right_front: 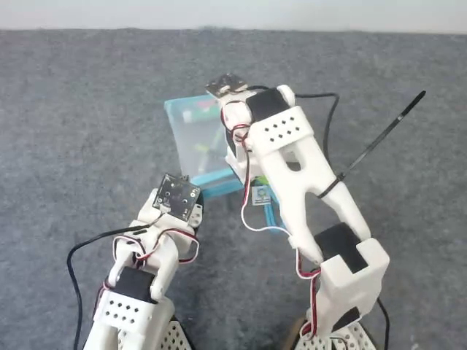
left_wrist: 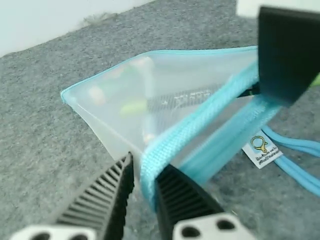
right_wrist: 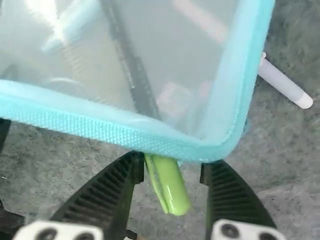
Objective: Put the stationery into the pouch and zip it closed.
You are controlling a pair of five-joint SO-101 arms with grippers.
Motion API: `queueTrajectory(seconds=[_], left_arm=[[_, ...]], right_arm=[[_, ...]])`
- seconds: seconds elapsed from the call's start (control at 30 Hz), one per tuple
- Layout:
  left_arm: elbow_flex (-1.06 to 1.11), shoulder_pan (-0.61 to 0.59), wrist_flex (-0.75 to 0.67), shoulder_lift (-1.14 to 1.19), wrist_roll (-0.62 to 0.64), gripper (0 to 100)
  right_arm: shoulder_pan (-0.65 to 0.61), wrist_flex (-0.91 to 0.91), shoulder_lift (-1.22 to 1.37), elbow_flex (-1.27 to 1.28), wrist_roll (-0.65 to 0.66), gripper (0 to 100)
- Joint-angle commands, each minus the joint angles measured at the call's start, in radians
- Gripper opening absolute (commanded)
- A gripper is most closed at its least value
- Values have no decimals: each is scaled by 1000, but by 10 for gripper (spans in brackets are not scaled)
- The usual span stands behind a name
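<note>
Two white arms work over one grey carpeted table top (right_front: 73,109). One translucent plastic pouch (right_front: 191,142) with light-blue zip edging stands tilted on the carpet between them, towards the far side of the table.

The left arm (right_front: 139,284) comes in from the near side and meets the near corner of the pouch. In its wrist view the left gripper (left_wrist: 145,167) has its two ribbed black fingers (left_wrist: 177,197) drawn close together, pinching the light-blue zip tape at that corner. The mouth of the pouch stands partly open beyond the pinch.

The right arm (right_front: 306,168) leans over the pouch from the other side. The right gripper (right_wrist: 172,165) has its two fingers (right_wrist: 220,195) spread apart at the pouch's blue edge. One lime-green pen (right_wrist: 170,187) sticks out from under that edge into the gap between them. It lies against one finger and is apart from the other.

One pale grey pen (right_wrist: 282,82) lies on the carpet outside the pouch, just beside its corner. Several blurred coloured items show through the pouch wall, too indistinct to count.

One small white label (left_wrist: 260,149) and one light-blue cord (left_wrist: 300,150) hang off the zip end of the pouch and rest on the carpet. One black cable tie (right_front: 387,138) projects from the right arm.
</note>
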Motion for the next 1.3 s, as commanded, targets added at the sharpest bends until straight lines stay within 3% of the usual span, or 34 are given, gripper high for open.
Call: queueTrajectory(seconds=[0.0,0.2,0.5,0.57,0.7,0.77,0.87,0.97,1.0,1.2,1.27], left_arm=[[-13,26,-21,-2,-9,12],[-13,25,-23,-2,-9,12],[-16,20,-25,-2,-6,12],[-30,-40,-28,-2,9,12],[-85,-250,-28,-2,175,12],[-87,-282,-28,-2,176,12],[-68,-146,-17,3,100,12],[-25,43,3,-2,-60,12],[-24,49,5,-2,-68,12],[-84,-239,-29,-2,120,12],[-84,-262,-32,-2,123,12]], right_arm=[[10,35,-124,-69,-6,201],[4,36,-153,-14,-3,112],[-16,31,-278,-11,48,156],[10,31,-332,-6,41,155],[127,13,-403,75,8,155],[186,-24,-404,157,-2,155],[242,-140,-404,334,2,155],[265,-269,-404,514,6,157],[269,-306,-404,565,6,157],[271,-423,-404,713,32,158],[271,-440,-404,730,38,158]])
